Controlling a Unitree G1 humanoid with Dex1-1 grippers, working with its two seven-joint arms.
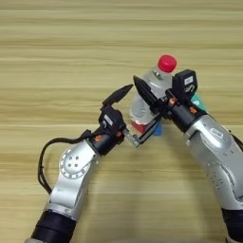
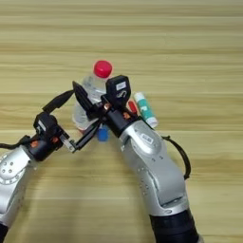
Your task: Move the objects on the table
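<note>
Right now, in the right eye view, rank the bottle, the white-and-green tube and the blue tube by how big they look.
1. Bottle: largest, though the right gripper covers part of it.
2. White-and-green tube.
3. Blue tube: smallest as seen, but mostly hidden behind the gripper fingers, so its true size is unsure.

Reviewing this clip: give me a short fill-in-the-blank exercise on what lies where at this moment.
1. The clear bottle has a cap coloured ____.
2. The right gripper has its fingers around the ____.
3. The white-and-green tube lies on the robot's ____ side of the bottle.
4. The left gripper, beside the bottle, is ____.

Missing words: red; bottle; right; open
</note>
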